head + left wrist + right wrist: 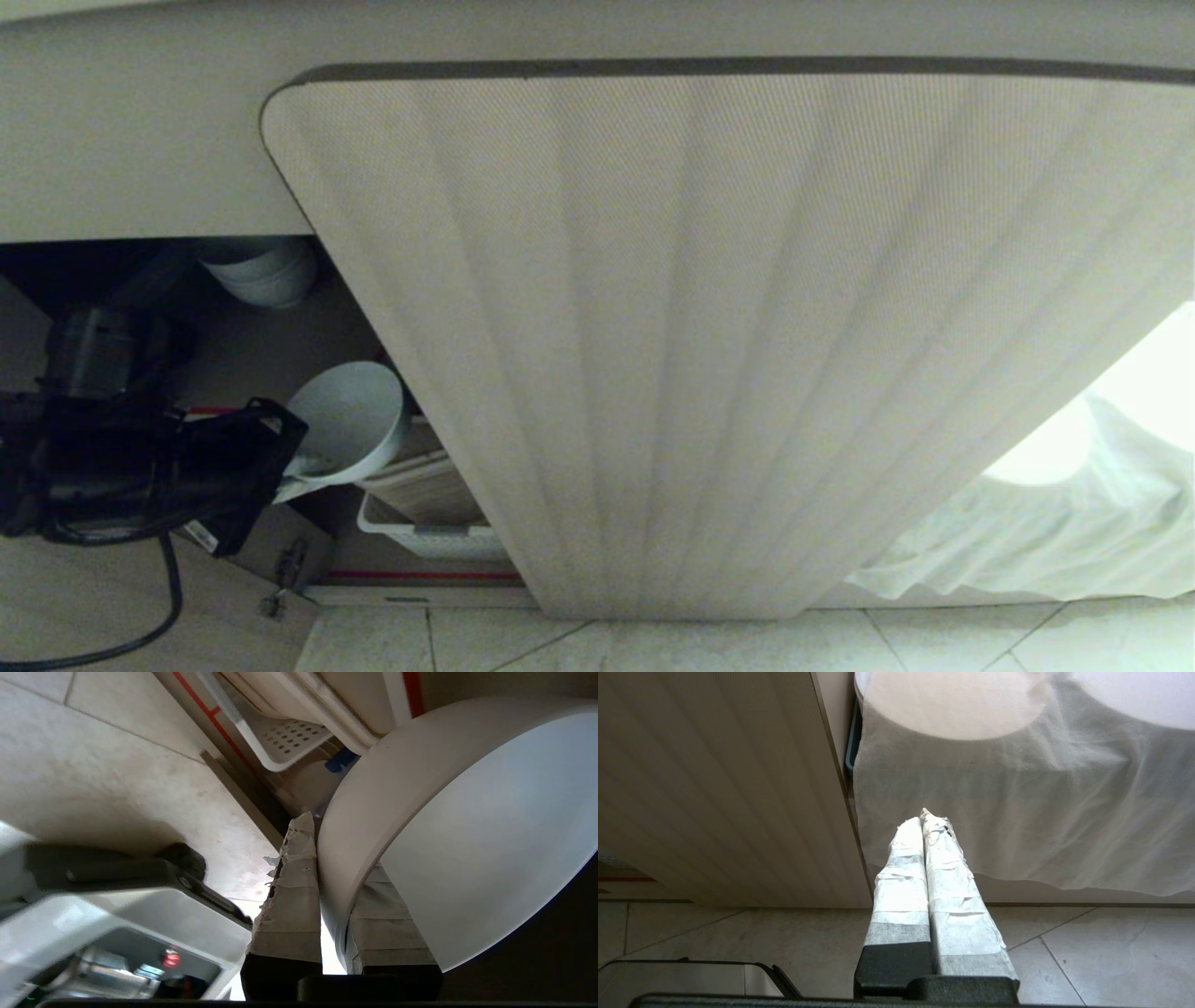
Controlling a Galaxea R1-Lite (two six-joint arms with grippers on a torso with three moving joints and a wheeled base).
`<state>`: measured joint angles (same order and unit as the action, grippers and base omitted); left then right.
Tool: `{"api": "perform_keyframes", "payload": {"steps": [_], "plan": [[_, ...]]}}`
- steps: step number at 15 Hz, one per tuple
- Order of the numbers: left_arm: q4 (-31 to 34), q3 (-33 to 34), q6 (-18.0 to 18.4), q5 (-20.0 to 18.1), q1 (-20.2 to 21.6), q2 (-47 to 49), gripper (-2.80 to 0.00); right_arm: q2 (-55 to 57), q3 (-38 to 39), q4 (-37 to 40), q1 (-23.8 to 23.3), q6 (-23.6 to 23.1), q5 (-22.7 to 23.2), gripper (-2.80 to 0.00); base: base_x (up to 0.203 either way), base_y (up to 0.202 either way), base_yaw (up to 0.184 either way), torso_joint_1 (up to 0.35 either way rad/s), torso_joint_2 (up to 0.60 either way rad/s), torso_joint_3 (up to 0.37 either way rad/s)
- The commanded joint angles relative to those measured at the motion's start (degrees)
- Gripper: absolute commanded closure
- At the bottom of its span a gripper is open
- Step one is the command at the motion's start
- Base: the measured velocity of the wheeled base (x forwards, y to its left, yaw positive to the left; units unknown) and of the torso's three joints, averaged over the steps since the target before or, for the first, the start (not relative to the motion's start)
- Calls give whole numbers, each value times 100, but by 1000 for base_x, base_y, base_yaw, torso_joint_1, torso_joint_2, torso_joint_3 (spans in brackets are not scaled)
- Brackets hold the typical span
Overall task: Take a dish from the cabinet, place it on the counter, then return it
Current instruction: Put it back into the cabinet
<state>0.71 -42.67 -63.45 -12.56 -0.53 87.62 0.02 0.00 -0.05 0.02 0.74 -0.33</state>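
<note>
My left gripper (297, 474) is shut on the rim of the dish (347, 420), a small white bowl, with one taped finger (294, 891) outside the wall and the other inside. The dish (486, 826) hangs tilted in front of the cabinet's open left bay (280, 345), just left of the closed ribbed cabinet door (709, 355). My right gripper (923, 817) is shut and empty, held low before a white cloth. The counter is out of view.
A stack of white bowls (261, 271) sits on the upper shelf inside. Below the dish a white perforated basket (425, 537) holds pale plastic containers. The lower shelf has a red-taped edge (420, 575). A white cloth (1074, 532) drapes at the right. A tiled floor (840, 644) lies below.
</note>
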Motion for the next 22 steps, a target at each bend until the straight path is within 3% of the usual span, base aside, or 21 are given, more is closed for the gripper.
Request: {"api": "perform_keyframes", "payload": {"steps": [1, 3, 6, 9, 17, 22], "plan": [[-106, -42, 214, -71, 164, 365, 0, -2, 0, -4, 6, 5, -2, 0, 0, 0, 0, 0, 0, 0], [-153, -171, 477, -320, 402, 513, 0, -2, 0, -4, 6, 4, -2, 0, 0, 0, 0, 0, 0, 0], [-158, -267, 1275, -617, 656, 730, 0, -2, 0, -4, 6, -4, -2, 0, 0, 0, 0, 0, 0, 0], [-154, -479, 1335, -919, 756, 812, 0, 1, 0, -4, -2, 5, -2, 0, 0, 0, 0, 0, 0, 0], [-8, -1270, 1344, -938, 757, 1416, 0, -2, 0, 5, 6, -2, -2, 0, 0, 0, 0, 0, 0, 0], [104, -1786, 1438, -1143, 745, 1795, 0, -2, 0, -4, 0, 5, -2, 0, 0, 0, 0, 0, 0, 0]]}}
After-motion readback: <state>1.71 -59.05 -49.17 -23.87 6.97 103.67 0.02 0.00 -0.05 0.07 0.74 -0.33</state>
